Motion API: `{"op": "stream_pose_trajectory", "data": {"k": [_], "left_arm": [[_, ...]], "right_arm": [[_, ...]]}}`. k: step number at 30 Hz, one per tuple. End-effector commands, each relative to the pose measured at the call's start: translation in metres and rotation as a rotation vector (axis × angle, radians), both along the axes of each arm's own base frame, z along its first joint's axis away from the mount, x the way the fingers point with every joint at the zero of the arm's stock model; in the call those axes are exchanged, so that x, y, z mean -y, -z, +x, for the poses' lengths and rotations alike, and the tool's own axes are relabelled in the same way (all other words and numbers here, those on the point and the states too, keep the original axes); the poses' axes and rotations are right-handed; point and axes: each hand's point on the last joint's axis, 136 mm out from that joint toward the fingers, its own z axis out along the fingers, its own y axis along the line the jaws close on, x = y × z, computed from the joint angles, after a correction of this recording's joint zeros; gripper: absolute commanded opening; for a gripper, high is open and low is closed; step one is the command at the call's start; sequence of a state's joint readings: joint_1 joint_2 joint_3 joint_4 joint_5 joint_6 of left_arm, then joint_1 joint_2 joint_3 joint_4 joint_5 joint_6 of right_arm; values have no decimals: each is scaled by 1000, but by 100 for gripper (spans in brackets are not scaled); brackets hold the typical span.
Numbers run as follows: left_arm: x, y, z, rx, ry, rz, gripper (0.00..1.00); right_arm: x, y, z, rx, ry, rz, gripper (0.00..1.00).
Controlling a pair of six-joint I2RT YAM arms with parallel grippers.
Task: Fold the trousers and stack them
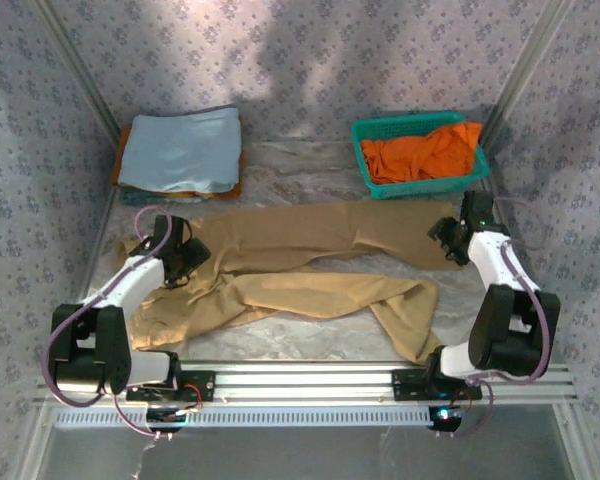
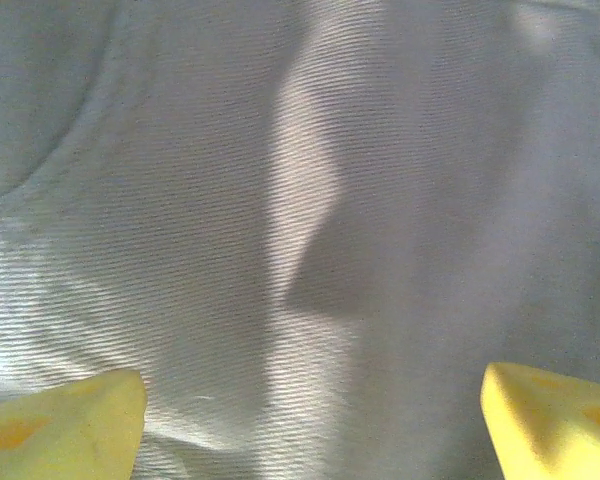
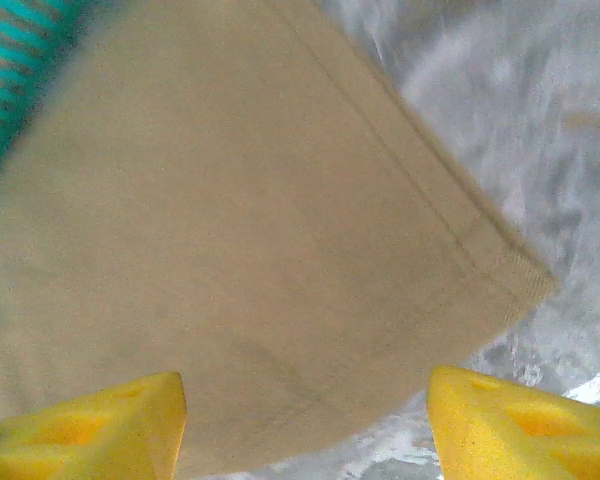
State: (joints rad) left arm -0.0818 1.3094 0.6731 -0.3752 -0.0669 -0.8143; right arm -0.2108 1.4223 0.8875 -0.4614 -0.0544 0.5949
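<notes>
Trousers (image 1: pixel 310 225) across table (image 1: pixel 310 165), hem (image 3: pixel 500 265) near basket (image 1: pixel 425 186)

Tan trousers (image 1: pixel 300 225) unfolded, flat, legs splayed rightward (near one bent).

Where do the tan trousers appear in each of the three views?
Top external: trousers spread across the table centre.
Left wrist: pale woven cloth beyond the left hand, probably them.
Right wrist: one leg end, from the left edge to centre right.
Shared landmark: teal basket, beside that leg end.
</notes>
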Motion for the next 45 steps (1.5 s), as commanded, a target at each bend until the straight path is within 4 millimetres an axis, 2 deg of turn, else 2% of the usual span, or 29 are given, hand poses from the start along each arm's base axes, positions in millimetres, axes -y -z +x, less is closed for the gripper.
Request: {"op": "stream_pose_trajectory", "data": {"k": [1,5,8,12,15,16,24,25,27,28,29,33,34,38,41,45], "left_arm": [[-13,9,5,2,-82,-14,85],[-28,23,9,-12,-138,-40,75],[-40,28,12,-8,-177,-50,60],[-48,30,21,2,-193,-49,31],[-49,27,35,1,-153,-37,3],[-49,23,42,4,-133,-30,0],[-50,-25,93,82,-29,7,0],[-47,-28,98,71,-5,-2,3],[-41,-29,100,55,17,-31,16],[-36,-31,98,65,26,-45,28],[-31,-35,96,77,33,-47,41],[-24,-55,68,90,36,8,77],[-25,-59,59,95,23,15,83],[-17,-66,17,111,27,-6,83],[-8,-63,-20,96,42,-21,79],[19,-56,-68,66,97,-79,72]], "right_arm": [[-2,25,3,-12,21,93,67],[9,49,9,-61,77,100,63],[19,65,13,-101,121,104,49],[33,75,13,-109,175,102,16],[37,69,16,-84,184,102,0],[38,63,19,-69,182,100,0],[41,17,31,9,166,81,0],[39,13,31,12,159,87,8],[32,5,27,25,141,99,32],[27,-1,24,35,124,108,42],[21,-6,20,44,108,114,45],[-1,-28,-8,73,59,108,53],[-5,-32,-17,76,53,99,56],[-31,-39,-48,95,15,131,61],[-57,-29,-75,40,-29,161,62],[-88,-8,-100,-13,-54,245,61]]}}
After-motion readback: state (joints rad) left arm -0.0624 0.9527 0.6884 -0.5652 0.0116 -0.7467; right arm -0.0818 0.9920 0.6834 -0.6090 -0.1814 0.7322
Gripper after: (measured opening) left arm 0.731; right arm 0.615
